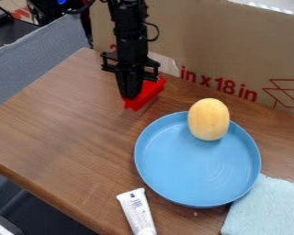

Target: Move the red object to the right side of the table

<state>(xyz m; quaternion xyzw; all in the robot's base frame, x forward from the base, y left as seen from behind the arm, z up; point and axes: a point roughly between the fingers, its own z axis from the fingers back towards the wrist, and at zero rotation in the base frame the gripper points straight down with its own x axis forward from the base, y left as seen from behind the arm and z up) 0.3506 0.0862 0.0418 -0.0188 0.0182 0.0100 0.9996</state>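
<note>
The red object [146,95] is a small bright red bar at the back middle of the brown table [58,128], just in front of the cardboard box. My gripper [132,92] comes straight down from above and its black fingers are shut on the left end of the red object. The bar's right part sticks out toward the box. I cannot tell whether the bar rests on the wood or hangs slightly above it.
A blue plate [198,170] with a tan egg-shaped thing [209,118] on it lies to the right front. A white tube [136,210] and a light blue cloth [270,209] lie near the front edge. The cardboard box [223,46] stands behind.
</note>
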